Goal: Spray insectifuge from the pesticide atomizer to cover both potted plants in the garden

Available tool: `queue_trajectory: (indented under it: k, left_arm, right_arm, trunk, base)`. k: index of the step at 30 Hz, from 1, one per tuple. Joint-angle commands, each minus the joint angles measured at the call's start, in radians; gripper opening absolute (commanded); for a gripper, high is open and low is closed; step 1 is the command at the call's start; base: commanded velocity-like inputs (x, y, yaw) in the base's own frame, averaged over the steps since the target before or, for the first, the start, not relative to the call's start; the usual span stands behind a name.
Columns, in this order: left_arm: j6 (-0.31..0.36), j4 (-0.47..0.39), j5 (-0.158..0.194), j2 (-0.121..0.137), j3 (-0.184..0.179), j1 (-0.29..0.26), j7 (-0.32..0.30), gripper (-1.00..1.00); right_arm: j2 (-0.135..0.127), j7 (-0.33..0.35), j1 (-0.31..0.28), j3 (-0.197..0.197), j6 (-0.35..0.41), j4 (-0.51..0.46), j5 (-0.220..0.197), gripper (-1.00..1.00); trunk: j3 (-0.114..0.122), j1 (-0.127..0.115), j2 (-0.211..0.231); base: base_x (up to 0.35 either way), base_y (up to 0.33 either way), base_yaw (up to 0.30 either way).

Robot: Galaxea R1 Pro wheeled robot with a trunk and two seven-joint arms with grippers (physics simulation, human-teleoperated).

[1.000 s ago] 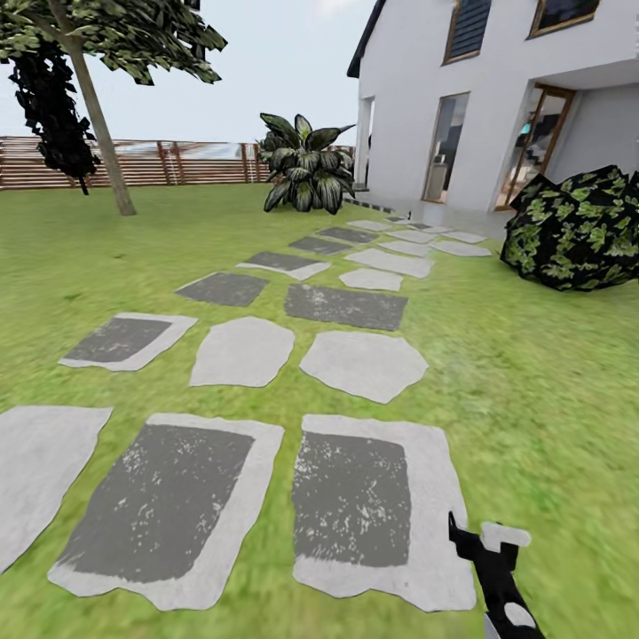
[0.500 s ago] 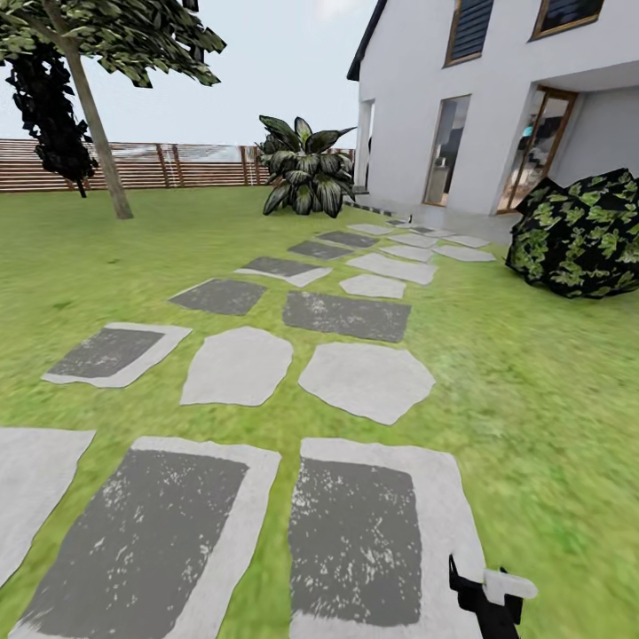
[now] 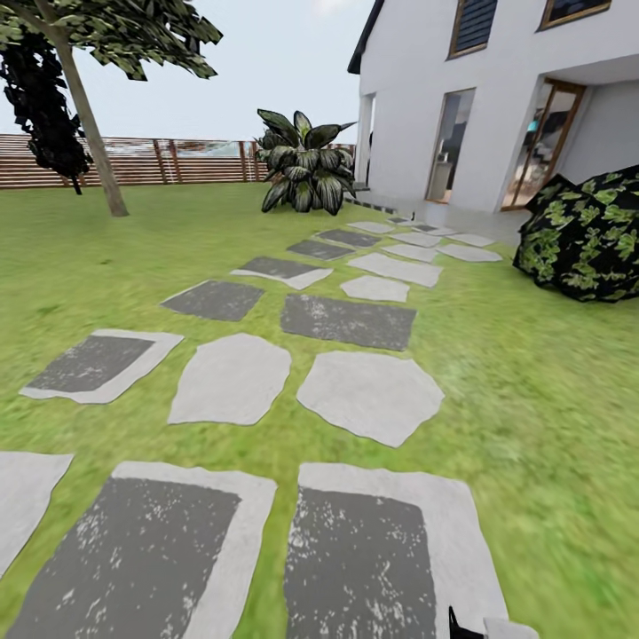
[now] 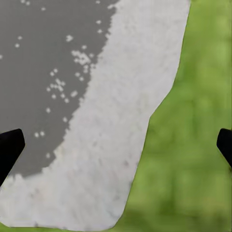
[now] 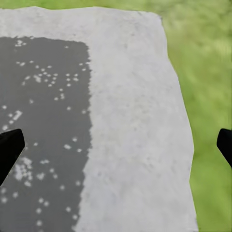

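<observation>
I am in the garden, on a green lawn (image 3: 541,399) crossed by grey stepping stones (image 3: 368,395). The potted plants are in view ahead, and a small dark thing, likely the pesticide atomizer, stands on the path by the house. My left gripper (image 4: 116,150) hangs open over the edge of a paving slab (image 4: 121,125), its dark fingertips (image 4: 9,147) far apart with nothing between them. My right gripper (image 5: 116,150) is open too, above another slab (image 5: 130,125) next to grass. A tip of my right arm (image 3: 484,628) pokes in at the head view's lower edge.
A white house (image 3: 461,98) with glass doors stands ahead to the right. A striped broad-leaved plant (image 3: 306,164) grows by its corner and a dark leafy bush (image 3: 586,235) at the right. At the far left are a tree (image 3: 89,115) and a brown slat fence (image 3: 177,160).
The whole head view has shifted: the stones, house and bush have drawn nearer and slid down the picture, so the camera moved forward. My right arm now shows less at the lower edge.
</observation>
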Motion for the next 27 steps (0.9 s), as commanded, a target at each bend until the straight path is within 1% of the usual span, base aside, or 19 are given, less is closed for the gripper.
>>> queue_trajectory:
  k: [1,27]
  left_arm:
    - [-0.003,0.001,-0.001,0.0,0.003,-0.001,-0.001,1.0]
    - [-0.003,0.001,-0.003,-0.001,0.003,-0.001,-0.001,1.0]
  right_arm:
    - [0.0,-0.002,-0.001,-0.001,-0.003,0.003,0.002,1.0]
    - [0.0,-0.003,0.001,-0.001,-0.001,0.005,0.002,1.0]
  trunk:
    - [-0.001,0.0,0.0]
    - [-0.001,0.0,0.0]
  base:
    - [0.337,0.0,0.0]
    - [0.337,0.0,0.0]
